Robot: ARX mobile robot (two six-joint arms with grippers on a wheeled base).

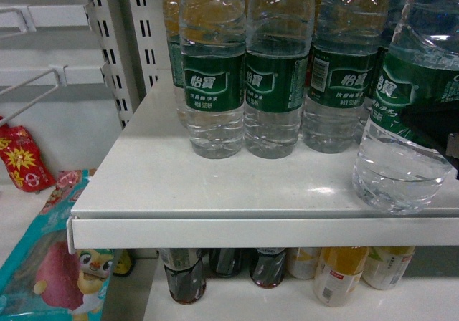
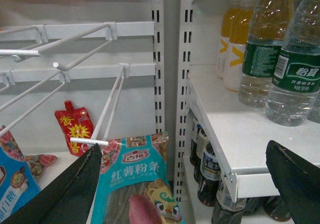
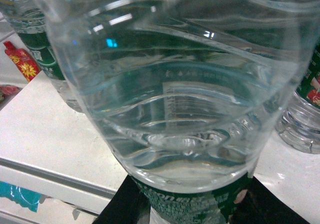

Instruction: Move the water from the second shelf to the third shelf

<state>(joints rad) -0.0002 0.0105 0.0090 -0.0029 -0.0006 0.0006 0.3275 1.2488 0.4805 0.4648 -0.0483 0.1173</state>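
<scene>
Nearest the head camera, at about four o'clock in its view, the water bottle (image 1: 405,120) hangs tilted over the front edge of the white shelf (image 1: 215,185), its base low and just above the board or grazing it; which, I cannot tell. The right gripper (image 3: 186,200) is clamped on the bottle's green label band, dark jaw pieces showing at either side of the label in the right wrist view. Full of water, it should feel heavy for its size, and the thin ribbed wall will likely give under a hard squeeze; the label band looks the firmest, least slippery place to hold. Farther back, at twelve o'clock, more green-labelled bottles (image 1: 211,70) stand in a row. The left gripper (image 2: 190,179) hangs spread wide and empty, well apart at nine o'clock beside the snack packets (image 2: 142,184).
</scene>
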